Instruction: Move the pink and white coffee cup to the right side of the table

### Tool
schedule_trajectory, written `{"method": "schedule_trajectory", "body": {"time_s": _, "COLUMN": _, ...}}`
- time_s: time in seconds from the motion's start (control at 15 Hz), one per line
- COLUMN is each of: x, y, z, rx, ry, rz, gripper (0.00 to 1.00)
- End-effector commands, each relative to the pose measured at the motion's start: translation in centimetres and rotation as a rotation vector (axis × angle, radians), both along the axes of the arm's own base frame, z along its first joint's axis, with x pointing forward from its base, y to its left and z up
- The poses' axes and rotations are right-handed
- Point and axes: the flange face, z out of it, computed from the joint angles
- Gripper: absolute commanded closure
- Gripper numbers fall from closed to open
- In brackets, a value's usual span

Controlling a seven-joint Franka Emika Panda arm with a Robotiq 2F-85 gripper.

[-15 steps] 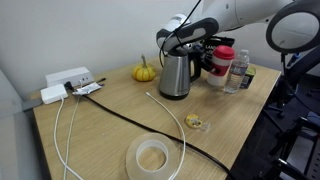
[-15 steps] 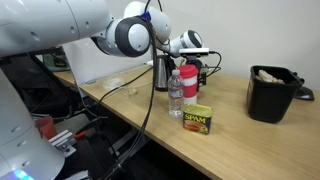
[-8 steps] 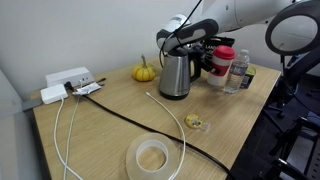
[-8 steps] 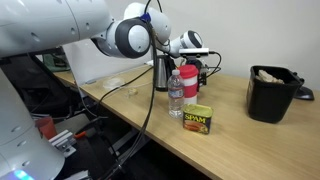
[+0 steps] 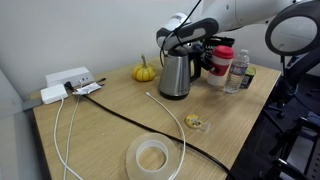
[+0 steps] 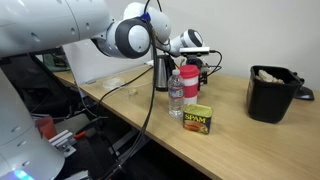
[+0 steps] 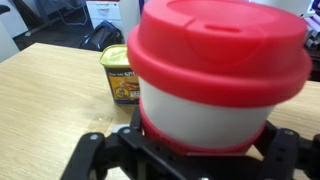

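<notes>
Above table (image 5: 100, 125), arm (image 5: 200, 25) reaches across, gripper (image 5: 213, 58) level, straddling coffee cup (image 7: 215, 70).

The only readable text is "SPAM", in yellow letters on the blue tin (image 6: 197, 120) standing on the worktop (image 6: 250, 140) at lower centre of an exterior view; its label is blurred in the wrist view.

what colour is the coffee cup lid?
Red-pink lid on the coffee cup, white band below; wrist view shows it best.
</notes>
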Motion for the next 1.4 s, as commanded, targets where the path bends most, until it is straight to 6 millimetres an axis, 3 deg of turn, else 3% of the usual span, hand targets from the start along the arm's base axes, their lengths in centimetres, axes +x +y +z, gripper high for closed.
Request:
{"method": "schedule_trajectory", "body": {"time_s": 0.0, "x": 0.3, "y": -0.2, "z": 0.0, "rx": 0.034, "ry": -0.007, "rz": 0.015, "gripper": 0.0}}
{"method": "schedule_trajectory", "body": {"time_s": 1.33, "x": 0.4, "y": 0.2, "z": -1.0, "rx": 0.124, "ry": 0.026, "rz": 0.076, "gripper": 0.0}}
